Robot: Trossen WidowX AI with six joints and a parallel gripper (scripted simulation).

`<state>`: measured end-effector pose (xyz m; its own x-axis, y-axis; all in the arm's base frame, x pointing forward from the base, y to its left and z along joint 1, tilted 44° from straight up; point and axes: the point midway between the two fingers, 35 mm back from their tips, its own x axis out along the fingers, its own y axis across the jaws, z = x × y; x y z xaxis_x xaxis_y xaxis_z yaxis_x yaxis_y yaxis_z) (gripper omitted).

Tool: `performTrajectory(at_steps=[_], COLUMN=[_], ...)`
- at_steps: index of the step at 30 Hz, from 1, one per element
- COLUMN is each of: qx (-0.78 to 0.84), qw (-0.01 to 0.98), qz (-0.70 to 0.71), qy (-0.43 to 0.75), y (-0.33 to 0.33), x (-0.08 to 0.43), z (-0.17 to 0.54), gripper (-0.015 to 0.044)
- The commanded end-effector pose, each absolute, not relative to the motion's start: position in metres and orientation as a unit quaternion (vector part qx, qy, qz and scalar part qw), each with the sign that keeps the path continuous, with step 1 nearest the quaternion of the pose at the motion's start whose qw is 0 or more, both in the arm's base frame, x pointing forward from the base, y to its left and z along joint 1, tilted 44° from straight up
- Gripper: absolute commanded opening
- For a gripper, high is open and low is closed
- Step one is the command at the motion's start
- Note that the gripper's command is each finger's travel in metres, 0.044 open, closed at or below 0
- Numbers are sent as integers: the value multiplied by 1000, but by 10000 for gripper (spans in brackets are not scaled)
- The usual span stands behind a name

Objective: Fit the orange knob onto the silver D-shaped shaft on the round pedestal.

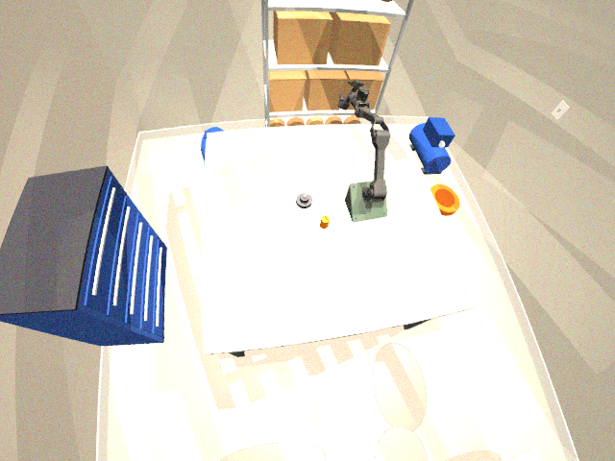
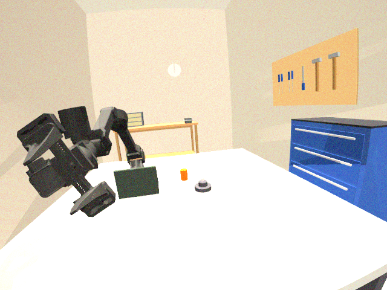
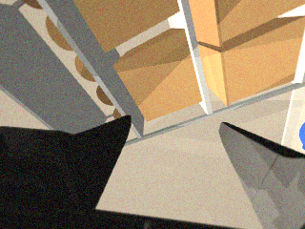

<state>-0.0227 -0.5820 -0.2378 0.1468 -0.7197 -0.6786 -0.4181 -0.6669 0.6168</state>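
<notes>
The orange knob [image 1: 325, 222] [image 2: 183, 174] stands on the white table, its hole not visible. The round grey pedestal [image 1: 299, 204] [image 2: 202, 189] stands apart from it, nearer the table's shelf side. The short silver shaft [image 1: 304, 197] [image 2: 202, 180] rises at its centre; its flat side is too small to make out. My gripper [image 1: 347, 93] [image 2: 48, 188] [image 3: 173, 123] is open and empty, raised far from both, toward the shelf side of the table. The wrist view shows neither knob nor pedestal.
The arm stands on a green base block [image 1: 368, 210] [image 2: 136, 182] beside the knob. A shelf rack [image 1: 328, 67] with boxes stands beyond the table. A blue drawer cabinet [image 1: 146, 329] [image 2: 325, 150], a blue machine [image 1: 430, 149] and an orange bowl [image 1: 445, 199] are off the table.
</notes>
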Motion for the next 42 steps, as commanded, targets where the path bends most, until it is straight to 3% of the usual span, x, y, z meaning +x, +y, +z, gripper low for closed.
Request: performTrajectory(at_steps=[1, 5, 21, 32, 42], qx=[744, 750, 736, 621, 456], qw=[142, 167, 408, 586, 678], qz=[-529, -542, -534, -344, -81], qy=[-382, -340, 86, 391, 571], y=[-582, -579, -480, -326, -162], x=[-23, 0, 211, 313, 330], z=[-238, -232, -146, -62, 13], gripper=[426, 440, 440, 440, 440])
